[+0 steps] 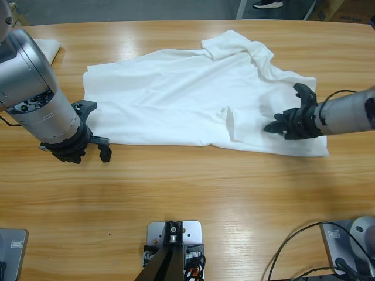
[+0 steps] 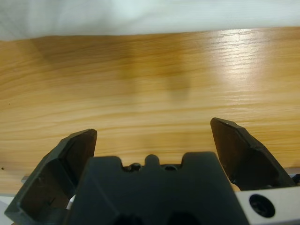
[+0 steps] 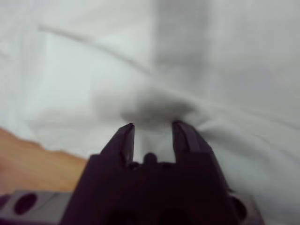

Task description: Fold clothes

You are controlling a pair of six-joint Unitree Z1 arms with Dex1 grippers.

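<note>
While left end effector (image 1: pixel 96 130) hovers released over table (image 1: pixel 193 193), right end effector (image 1: pixel 280 124) pinches T-shirt (image 1: pixel 176 93)

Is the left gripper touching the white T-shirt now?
Apart. In the left wrist view, bare table lies between the left gripper and the white T-shirt.

So the bench (image 1: pixel 193 193) under me is long, light wood with a glossy finish, grain running lengthwise and a few bright glare patches on it. Up in the far left corner there's a small folded white cloth (image 1: pixel 48 47) sitting on the bench near the edge. Past the far edge I can see grey floor, someone's dark shoe (image 1: pixel 268 4), and cardboard boxes (image 1: pixel 345 10) off in the corner.
</note>
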